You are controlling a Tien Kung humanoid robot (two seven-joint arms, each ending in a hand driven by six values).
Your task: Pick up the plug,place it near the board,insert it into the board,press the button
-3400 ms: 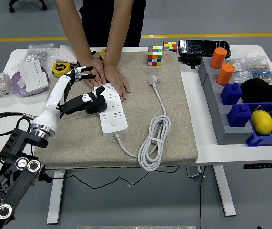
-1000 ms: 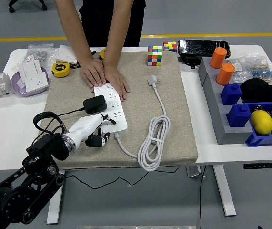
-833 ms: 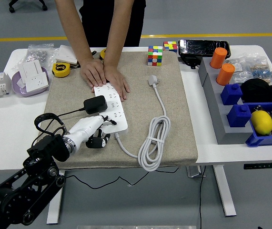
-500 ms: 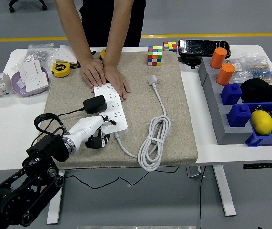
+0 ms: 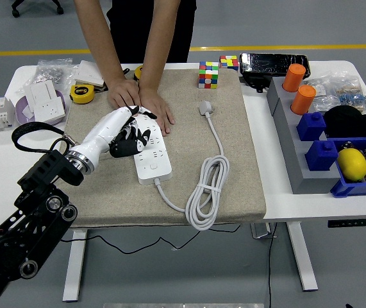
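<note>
A white power strip [image 5: 152,162] lies on the beige mat [image 5: 234,147], its coiled cord [image 5: 205,192] at the right ending in a grey plug head [image 5: 206,108]. The black plug [image 5: 120,150] is held in my left hand over the strip's far end. My left hand [image 5: 134,133] lies over it from the left, fingers curled down around it and partly hiding it. A person at the far side presses both hands [image 5: 158,110] on the strip's far end. My right arm is out of sight.
Two colour cubes [image 5: 209,74] stand at the mat's far edge. A yellow tape measure [image 5: 82,94] and a purple bowl [image 5: 38,112] sit at the far left. At the right are blue bins [image 5: 336,186] with a lemon [image 5: 352,163] and orange cups [image 5: 303,99].
My left hand has moved from the strip's near end to the plug at its far end and now holds it. The person's hands and the strip have not moved.
</note>
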